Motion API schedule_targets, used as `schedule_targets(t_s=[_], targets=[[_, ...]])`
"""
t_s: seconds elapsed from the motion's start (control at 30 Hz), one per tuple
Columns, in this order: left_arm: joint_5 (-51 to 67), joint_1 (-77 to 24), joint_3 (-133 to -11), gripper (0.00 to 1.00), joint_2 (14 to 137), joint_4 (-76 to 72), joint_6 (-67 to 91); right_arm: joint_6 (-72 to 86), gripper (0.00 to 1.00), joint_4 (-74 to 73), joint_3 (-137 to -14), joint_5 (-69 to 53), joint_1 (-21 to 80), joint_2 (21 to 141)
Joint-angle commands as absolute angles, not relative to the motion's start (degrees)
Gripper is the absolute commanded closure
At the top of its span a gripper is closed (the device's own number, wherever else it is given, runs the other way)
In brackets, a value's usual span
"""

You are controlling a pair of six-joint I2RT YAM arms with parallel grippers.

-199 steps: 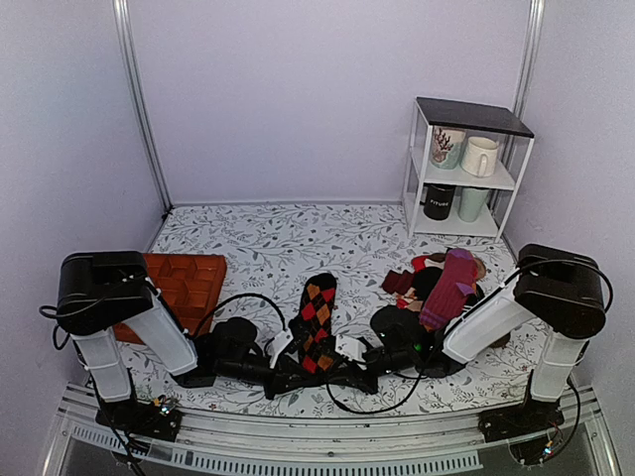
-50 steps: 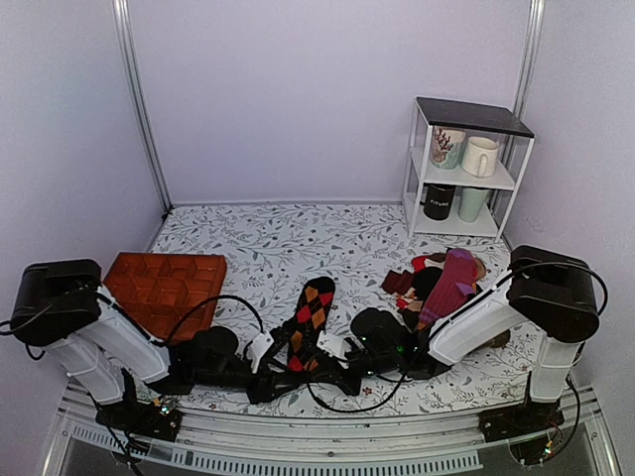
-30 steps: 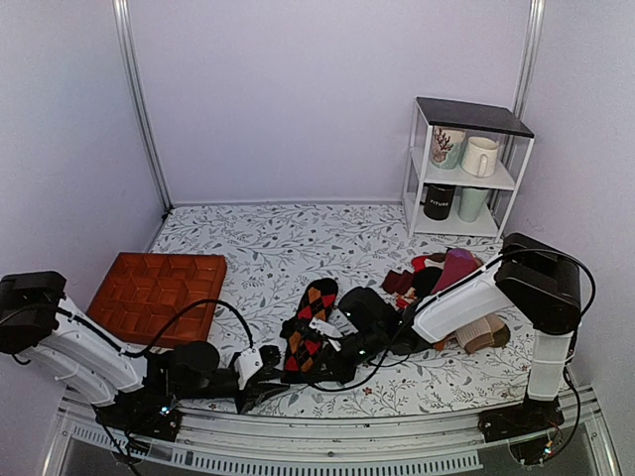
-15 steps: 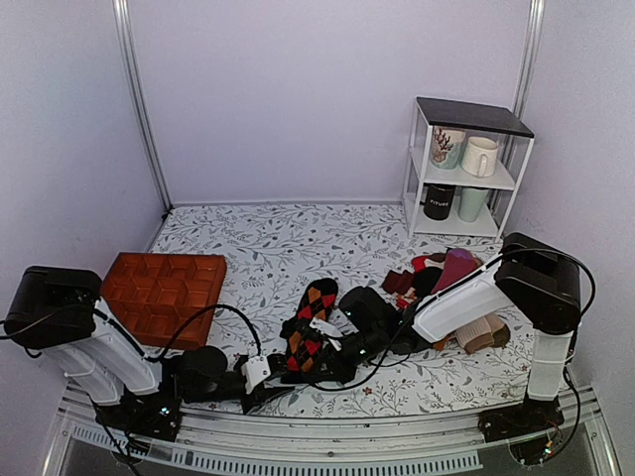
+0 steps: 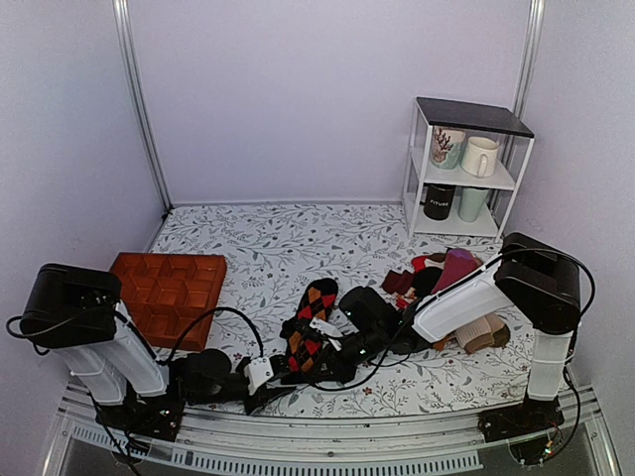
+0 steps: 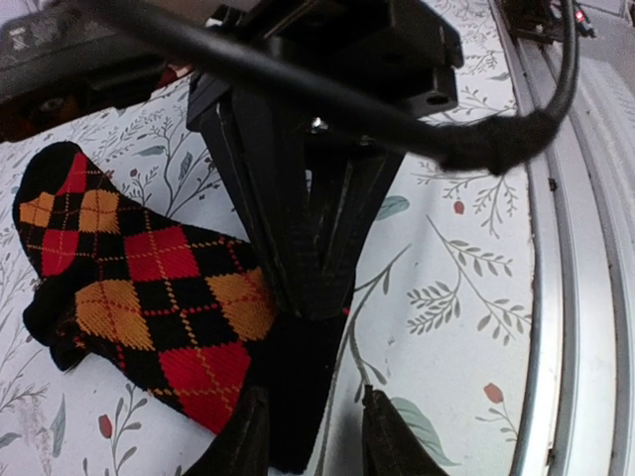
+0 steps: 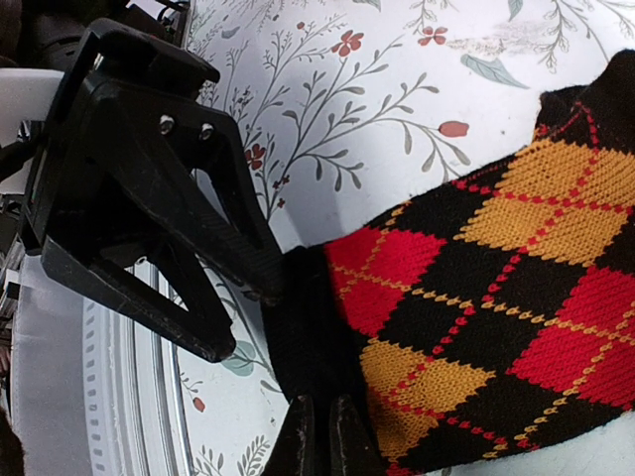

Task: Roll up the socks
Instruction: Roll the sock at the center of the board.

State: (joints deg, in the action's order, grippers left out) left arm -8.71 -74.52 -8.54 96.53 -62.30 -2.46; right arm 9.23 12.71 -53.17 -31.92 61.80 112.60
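The black argyle socks [image 5: 310,319] with red and orange diamonds lie bunched at the table's near middle. They also show in the left wrist view [image 6: 149,288] and the right wrist view [image 7: 496,288]. My right gripper [image 5: 322,359] is shut on the socks' plain black cuff [image 7: 313,347], its fingertips pinched together [image 7: 319,436]. My left gripper [image 5: 281,381] is low at the table's front edge, open, its fingers [image 6: 243,441] standing either side of the same cuff end [image 6: 298,397]. The two grippers face each other, almost touching.
A terracotta moulded tray [image 5: 164,290] lies at the left. A pile of other socks [image 5: 446,283], purple, maroon and tan, lies at the right behind my right arm. A white shelf with mugs [image 5: 466,169] stands at the back right. The metal front rail [image 6: 585,248] is close by.
My left arm has turned its gripper and moved it slightly left, still by the socks' cuff. My right gripper has kept its hold and stayed still for the last second.
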Motion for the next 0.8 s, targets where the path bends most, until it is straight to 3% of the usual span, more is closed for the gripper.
schedule_targets(t_s=[0.0,0.3,0.47,0.57,0.77], targets=[[-9.67,-74.64,-8.70,0.67,98.10,-63.87,-0.93,9.32,0.98,-1.93,-48.94,-29.31,62.31,118.39],[-10.27,-74.26,-8.15,0.64,101.87,-66.54,1.66,9.32,0.98,-1.83,-48.74,-29.52,62.27,118.30],[-9.35,-73.86,-8.44,0.75,102.50,-65.59,3.23,9.27,0.98,-1.80,-48.48,-29.55,62.31,118.06],[-7.34,-73.56,-8.96,1.00,101.90,-62.78,4.18,9.14,0.98,-1.68,-48.31,-29.59,62.28,117.82],[-3.19,-73.41,-9.84,1.00,99.13,-55.37,7.69,8.90,0.95,-0.58,-48.35,-29.38,62.27,116.90]])
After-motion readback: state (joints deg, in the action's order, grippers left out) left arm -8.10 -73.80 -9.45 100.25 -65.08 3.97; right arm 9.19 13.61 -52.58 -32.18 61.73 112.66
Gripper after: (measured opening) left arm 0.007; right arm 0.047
